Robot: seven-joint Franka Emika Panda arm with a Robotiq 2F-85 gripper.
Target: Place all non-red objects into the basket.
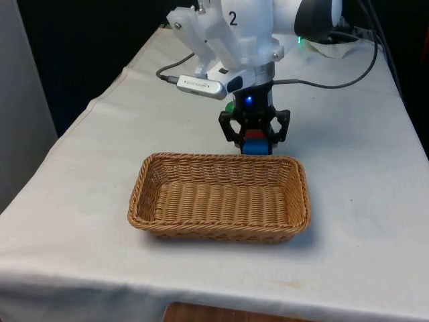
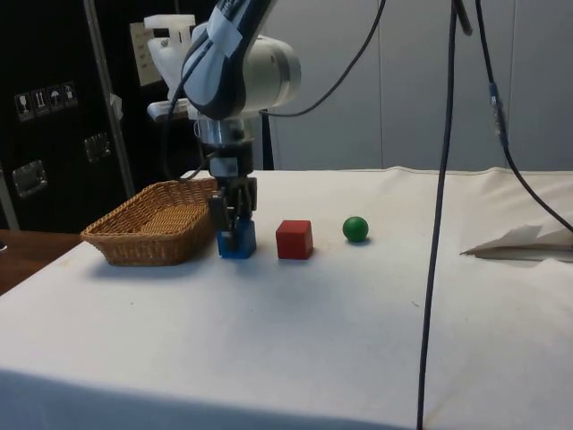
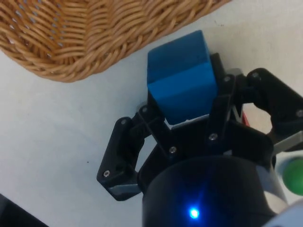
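A blue cube [image 1: 255, 145] [image 2: 237, 243] [image 3: 182, 82] rests on the white cloth just beyond the far rim of the woven basket [image 1: 221, 232] [image 2: 134, 248] [image 3: 94, 42]. My gripper [image 1: 255, 139] [image 2: 235, 226] [image 3: 184, 101] stands straight down over it, and the fingers press on two opposite sides of the cube. A red cube [image 2: 294, 239] sits right behind the blue one, partly hidden in the front view [image 1: 254, 134]. Further towards the robot lies a green ball [image 2: 355, 229] [image 1: 230, 106] [image 3: 293, 171]. Nothing lies in the basket.
Black cables [image 1: 335, 82] [image 2: 440, 179] trail over the table's far end and hang in the side view. A crumpled pale sheet [image 2: 524, 244] lies on the cloth near the robot's base. Bare cloth surrounds the basket.
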